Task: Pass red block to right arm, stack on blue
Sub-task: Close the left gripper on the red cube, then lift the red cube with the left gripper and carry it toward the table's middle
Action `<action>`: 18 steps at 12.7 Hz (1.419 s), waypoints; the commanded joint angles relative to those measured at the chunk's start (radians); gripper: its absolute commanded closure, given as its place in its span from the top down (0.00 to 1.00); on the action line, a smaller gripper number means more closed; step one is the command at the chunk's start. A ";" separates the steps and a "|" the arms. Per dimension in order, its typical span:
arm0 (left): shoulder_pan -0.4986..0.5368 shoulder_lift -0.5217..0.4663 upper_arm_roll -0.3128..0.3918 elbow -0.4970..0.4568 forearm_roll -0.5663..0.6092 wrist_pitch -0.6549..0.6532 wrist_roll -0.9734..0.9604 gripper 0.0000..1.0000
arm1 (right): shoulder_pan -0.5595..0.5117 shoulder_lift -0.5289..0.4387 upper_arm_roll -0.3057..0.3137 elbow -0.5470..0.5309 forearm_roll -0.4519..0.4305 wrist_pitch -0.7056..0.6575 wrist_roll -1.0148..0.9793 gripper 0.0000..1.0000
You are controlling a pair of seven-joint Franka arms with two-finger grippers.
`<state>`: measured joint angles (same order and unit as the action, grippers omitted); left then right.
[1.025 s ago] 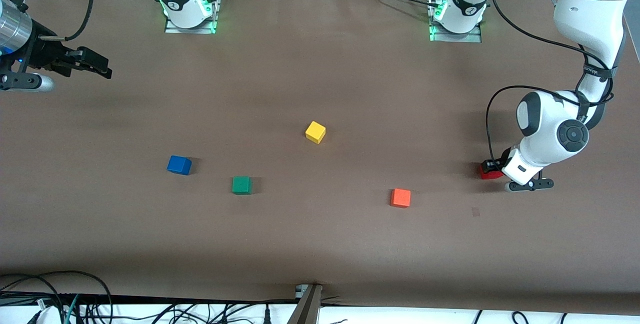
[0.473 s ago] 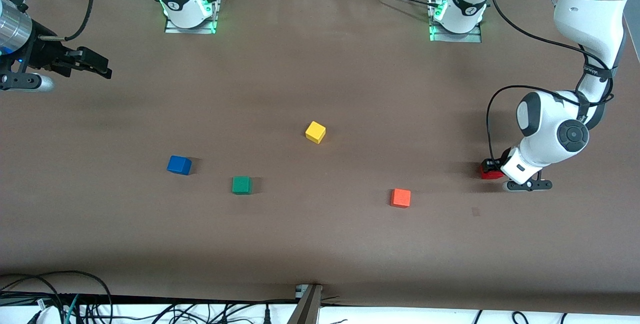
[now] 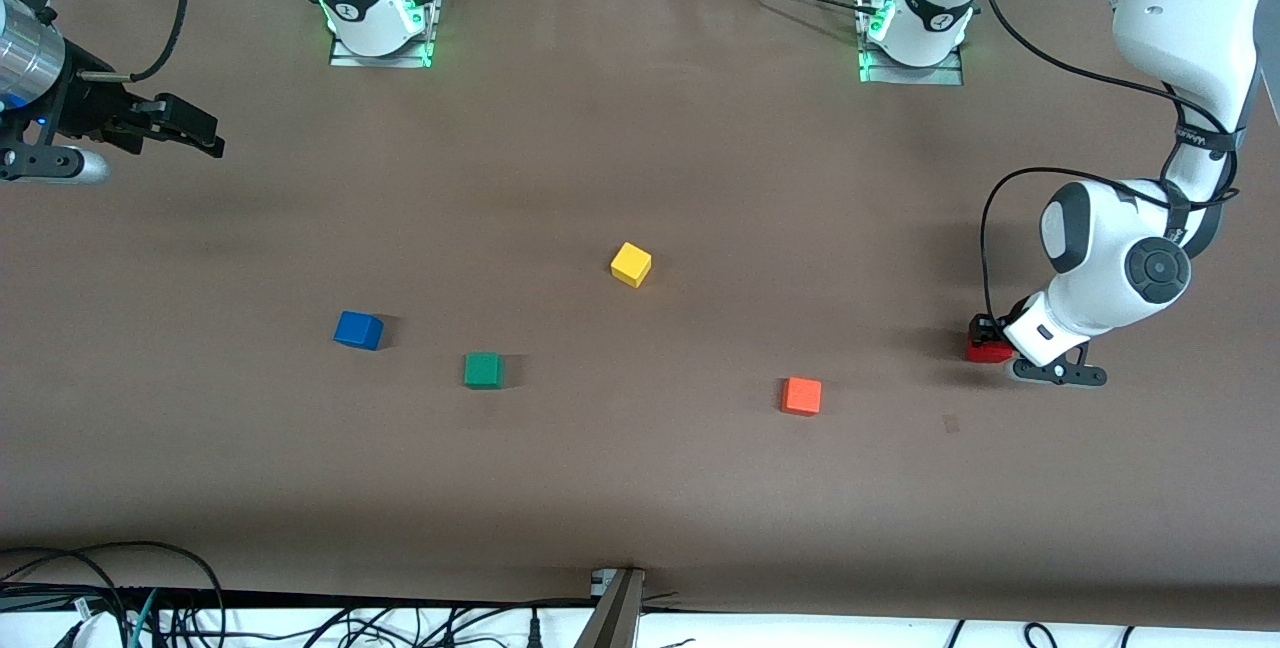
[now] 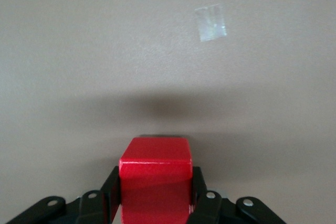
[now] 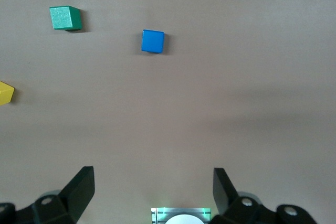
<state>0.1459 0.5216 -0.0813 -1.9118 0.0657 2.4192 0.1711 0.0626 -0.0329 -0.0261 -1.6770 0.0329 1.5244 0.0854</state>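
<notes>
The red block (image 3: 988,352) (image 4: 156,167) is pinched between the black fingers of my left gripper (image 3: 992,340) (image 4: 156,187), low over the table near the left arm's end; whether it touches the table I cannot tell. The blue cube (image 3: 358,330) (image 5: 153,41) rests on the table toward the right arm's end. High over that end's table edge, well away from the blue cube, my right gripper (image 3: 195,133) (image 5: 152,182) stands open with nothing between its fingers.
A yellow cube (image 3: 631,264) sits mid-table. A green cube (image 3: 483,370) lies beside the blue one, and an orange cube (image 3: 801,396) lies between the green cube and the red block. A small tape patch (image 3: 951,423) marks the table near the red block.
The left arm's wrist has tilted and shifted slightly toward its end of the table, carrying the red block with it. The right arm has not moved.
</notes>
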 commanded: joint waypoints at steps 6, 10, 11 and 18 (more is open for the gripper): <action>0.006 -0.046 -0.003 0.105 -0.009 -0.192 0.463 0.00 | -0.003 0.004 0.006 0.016 0.004 -0.018 0.014 1.00; 0.011 -0.058 -0.005 0.135 -0.077 -0.204 0.759 0.00 | -0.003 0.004 0.005 0.016 0.004 -0.018 0.016 1.00; 0.017 -0.058 -0.005 0.137 -0.146 -0.207 0.886 0.00 | -0.003 0.002 0.005 0.016 0.004 -0.018 0.016 1.00; 0.037 -0.055 -0.005 0.188 -0.556 -0.399 1.336 0.00 | -0.003 0.002 0.003 0.017 0.005 -0.020 0.016 1.00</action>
<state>0.1724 0.4771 -0.0803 -1.7356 -0.3761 2.0747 1.3808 0.0626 -0.0329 -0.0257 -1.6769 0.0331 1.5221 0.0854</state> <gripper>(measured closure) 0.445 0.000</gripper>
